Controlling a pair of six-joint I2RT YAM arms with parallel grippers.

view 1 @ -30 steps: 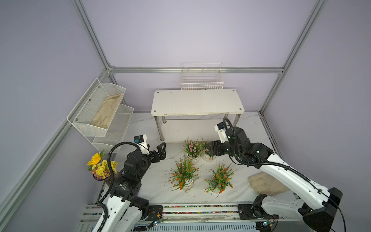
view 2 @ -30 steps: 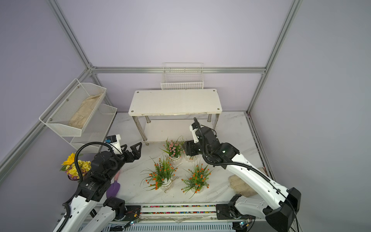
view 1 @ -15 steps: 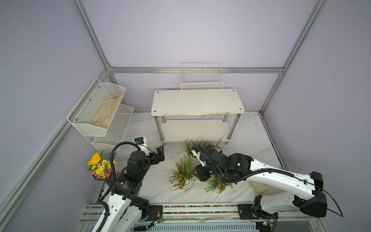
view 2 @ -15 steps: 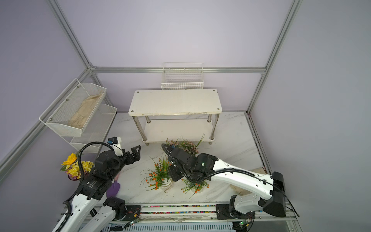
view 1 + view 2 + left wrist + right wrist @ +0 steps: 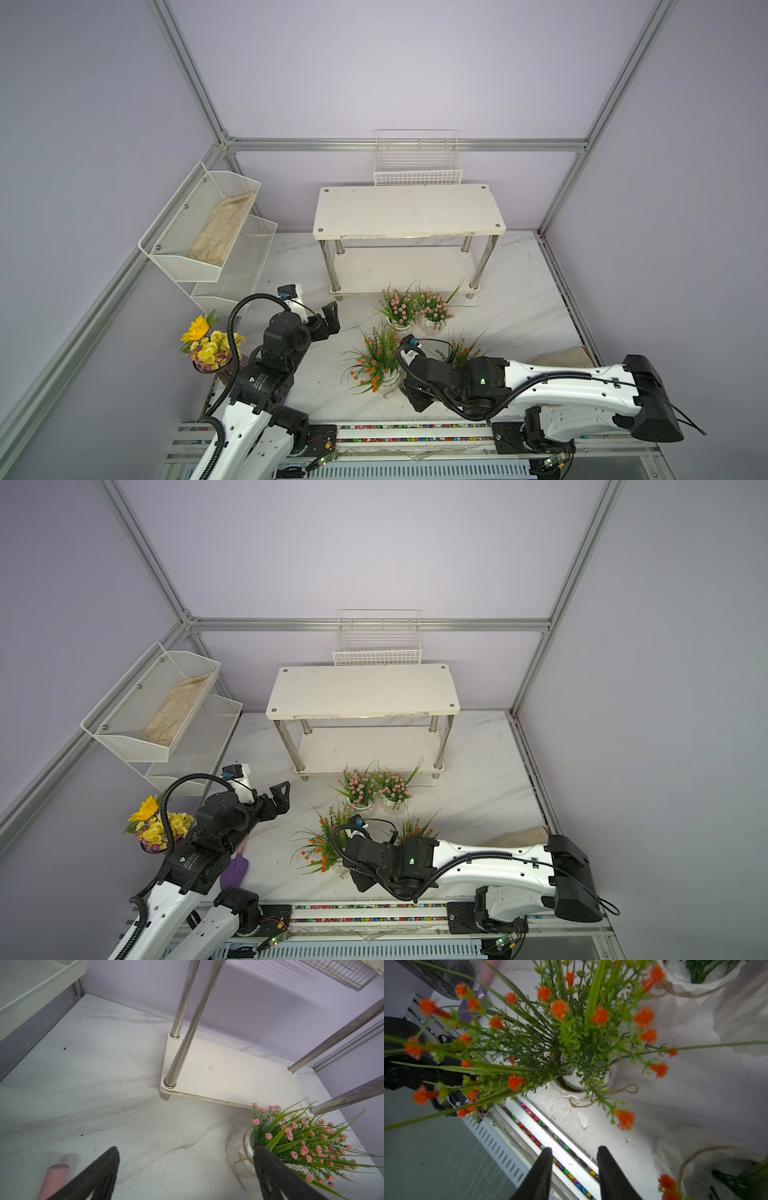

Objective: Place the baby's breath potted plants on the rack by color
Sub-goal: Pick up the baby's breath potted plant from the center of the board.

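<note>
My right gripper (image 5: 575, 1149) hangs low, its two fingers part way apart with nothing between them; only the table edge (image 5: 571, 1126) shows through the gap. Just ahead of the fingertips an orange plant (image 5: 571, 1043) stands upright, its white pot (image 5: 572, 1081) mostly buried under spreading sprigs, the twine (image 5: 626, 1089) looping out at the side. I judge it light and top-heavy. The plastic stems will spring and slip if I pinch them, while the ribbed pot looks hard and may chip. So I would go in under the leaves and close across the pot's body at the twine, where the fingers get some bite. The second orange plant (image 5: 459, 353) is right beside the wrist, partly under my forearm. Farther out, the two pink plants (image 5: 400, 306) stand side by side, leaves mingling, just short of the rack (image 5: 409, 208); no plant is on either shelf yet. My left gripper (image 5: 186, 1149) is wide apart and empty, with the nearest pink plant's pot well beyond the fingers.
</note>
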